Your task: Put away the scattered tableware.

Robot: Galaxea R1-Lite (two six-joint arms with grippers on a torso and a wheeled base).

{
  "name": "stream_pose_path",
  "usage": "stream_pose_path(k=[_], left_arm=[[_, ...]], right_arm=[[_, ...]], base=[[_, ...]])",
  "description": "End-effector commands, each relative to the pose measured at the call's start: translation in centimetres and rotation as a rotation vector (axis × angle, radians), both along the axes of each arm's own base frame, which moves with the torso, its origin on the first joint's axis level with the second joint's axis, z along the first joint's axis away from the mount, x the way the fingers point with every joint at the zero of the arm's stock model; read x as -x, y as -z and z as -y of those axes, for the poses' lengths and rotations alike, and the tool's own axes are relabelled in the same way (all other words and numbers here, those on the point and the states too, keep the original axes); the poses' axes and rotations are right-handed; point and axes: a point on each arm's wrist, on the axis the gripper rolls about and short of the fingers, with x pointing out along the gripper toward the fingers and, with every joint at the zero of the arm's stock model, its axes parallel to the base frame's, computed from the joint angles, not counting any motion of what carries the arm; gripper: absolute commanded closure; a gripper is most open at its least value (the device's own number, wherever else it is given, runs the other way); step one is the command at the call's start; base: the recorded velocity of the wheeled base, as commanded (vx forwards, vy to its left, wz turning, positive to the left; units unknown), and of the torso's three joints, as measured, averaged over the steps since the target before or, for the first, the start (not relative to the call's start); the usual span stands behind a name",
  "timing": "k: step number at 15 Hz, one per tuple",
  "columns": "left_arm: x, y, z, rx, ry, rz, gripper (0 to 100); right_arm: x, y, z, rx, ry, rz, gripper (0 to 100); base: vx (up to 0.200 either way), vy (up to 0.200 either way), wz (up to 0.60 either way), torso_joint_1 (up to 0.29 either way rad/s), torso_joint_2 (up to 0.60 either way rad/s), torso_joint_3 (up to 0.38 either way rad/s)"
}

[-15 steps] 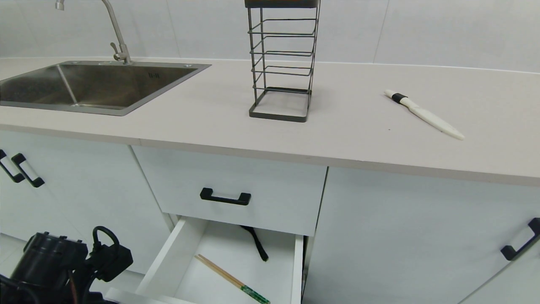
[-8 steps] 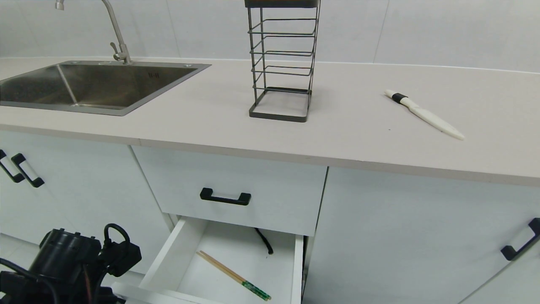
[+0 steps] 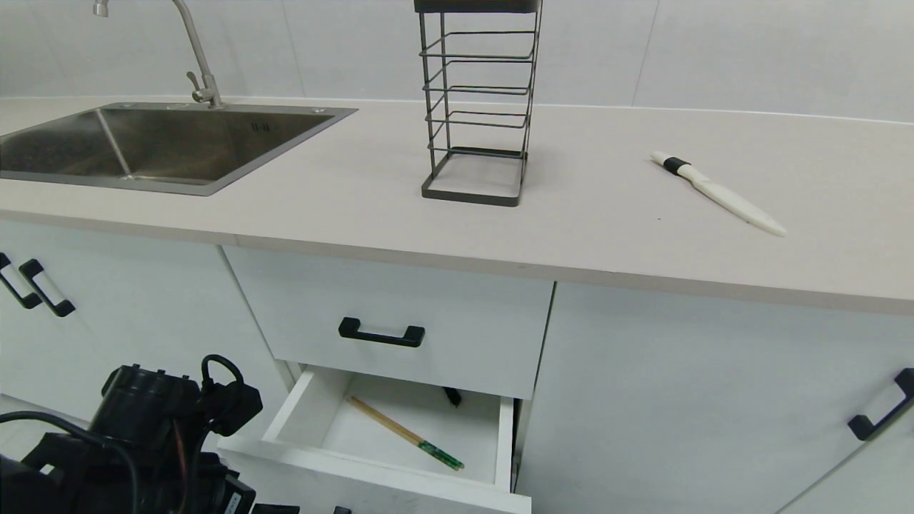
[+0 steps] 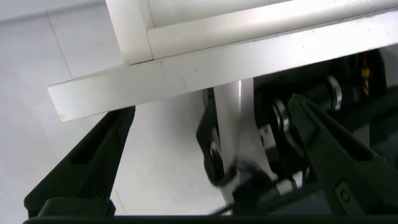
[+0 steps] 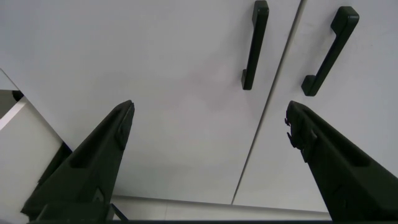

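The lower drawer [image 3: 371, 472] has slid in a good way over the last second. Its white front panel now shows, and much less of its floor is on view. The left arm [image 3: 153, 421] has come up and in with it at the drawer's front left corner, so it looks to be pushing the drawer shut. The left gripper [image 4: 211, 107] sits against the outer face of that front panel with its fingers spread wide, clasping nothing.

The pair of chopsticks [image 3: 407, 433] lies slantwise on the drawer floor, with the green-patterned ends toward the front right corner. At the back edge, only the tip of a black utensil [image 3: 452, 396] still peeps out from under the upper drawer [image 3: 400, 325].

That seems to settle those two pieces, but the job is not finished. A white knife [image 3: 717, 193] is still out on the countertop [image 3: 600, 228], toward its right end and well apart from the wire rack [image 3: 478, 107]. It is long and slim, with a black band near the end toward the back edge, and it tapers to a point toward the front right.

The right gripper [image 5: 210, 107] hangs spread and empty before the cabinet doors [image 5: 186, 93].
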Motion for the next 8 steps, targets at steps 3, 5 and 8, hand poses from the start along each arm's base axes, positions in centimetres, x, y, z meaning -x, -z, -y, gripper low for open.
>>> stream_pose_path(k=[3,5,8], left_arm=[[-0.3,0.6,1.3,0.007,0.045,-0.022,0],[-0.5,0.5,1.4,0.009,0.045,-0.015,0],[-1.4,0.4,1.5,0.014,0.035,0.001,0]], right_arm=[[0.0,0.0,0.0,0.000,0.011,-0.002,0],[0.0,0.0,0.0,0.000,0.019,-0.002,0],[0.0,0.0,0.0,0.000,0.017,-0.002,0]], base=[[0.000,0.000,0.00,0.000,0.00,0.000],[0.000,0.000,0.00,0.000,0.00,0.000],[0.000,0.000,0.00,0.000,0.00,0.000]])
